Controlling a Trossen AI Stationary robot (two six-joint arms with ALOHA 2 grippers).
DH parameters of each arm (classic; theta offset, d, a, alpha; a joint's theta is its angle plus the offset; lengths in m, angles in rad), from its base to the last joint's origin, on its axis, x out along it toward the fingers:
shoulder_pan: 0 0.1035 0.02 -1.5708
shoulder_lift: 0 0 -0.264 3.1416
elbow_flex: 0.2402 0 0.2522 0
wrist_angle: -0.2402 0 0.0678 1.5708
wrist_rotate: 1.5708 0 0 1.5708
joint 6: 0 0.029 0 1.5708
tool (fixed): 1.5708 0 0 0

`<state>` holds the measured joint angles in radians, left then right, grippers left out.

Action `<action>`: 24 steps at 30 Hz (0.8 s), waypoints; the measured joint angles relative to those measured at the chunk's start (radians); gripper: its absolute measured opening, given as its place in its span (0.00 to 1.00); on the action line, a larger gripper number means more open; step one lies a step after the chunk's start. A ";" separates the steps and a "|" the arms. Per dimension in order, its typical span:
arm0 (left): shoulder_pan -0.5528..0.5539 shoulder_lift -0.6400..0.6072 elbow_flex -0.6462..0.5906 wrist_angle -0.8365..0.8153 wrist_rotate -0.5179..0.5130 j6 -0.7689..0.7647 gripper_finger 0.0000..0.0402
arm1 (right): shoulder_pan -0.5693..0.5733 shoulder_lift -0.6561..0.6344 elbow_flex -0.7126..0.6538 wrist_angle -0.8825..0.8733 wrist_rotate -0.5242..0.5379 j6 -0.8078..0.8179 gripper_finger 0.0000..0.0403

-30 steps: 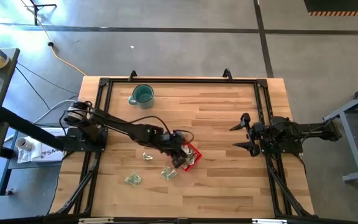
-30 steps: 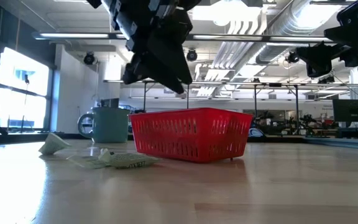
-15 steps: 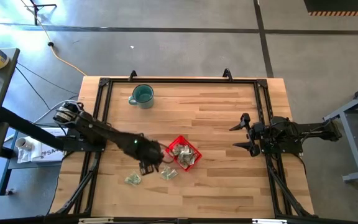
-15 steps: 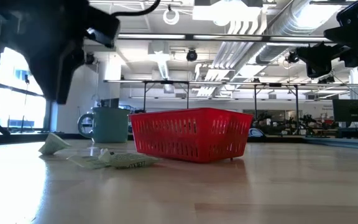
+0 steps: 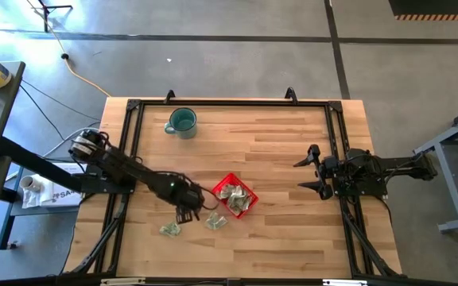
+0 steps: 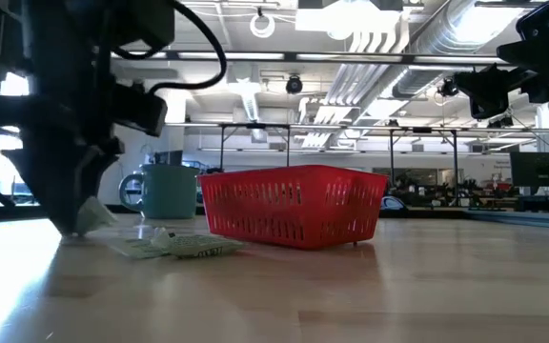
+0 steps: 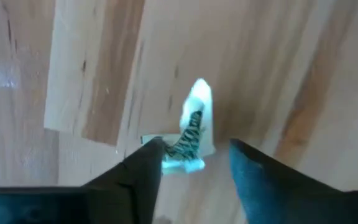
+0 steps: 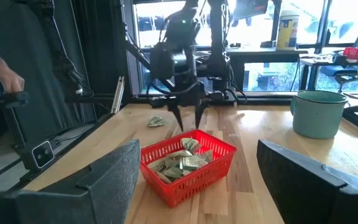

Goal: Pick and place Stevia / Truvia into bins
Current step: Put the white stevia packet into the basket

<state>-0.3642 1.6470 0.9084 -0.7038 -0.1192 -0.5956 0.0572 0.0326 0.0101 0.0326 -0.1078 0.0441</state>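
left gripper, lower centre of its wrist view, straddles a crinkled green-and-white paper sachet, jaws parted; judgement: centre, then close low before lifting toward the red plastic bin.

A basket sits near the middle of the table, holding several sachets. Three more sachets lie on the table to its left: one just beside the basket, one farther left, one between the fingers of the left gripper. A mug stands near the far edge. The right gripper waits at the table's right side, well apart.
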 joint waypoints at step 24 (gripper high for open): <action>0.110 0.097 0.370 0.303 0.029 0.244 0.18 | 0.000 0.000 0.000 0.001 -0.001 0.000 0.77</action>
<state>-0.2543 1.7435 1.2785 -0.4012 -0.0905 -0.3519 0.0573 0.0326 0.0101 0.0335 -0.1089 0.0442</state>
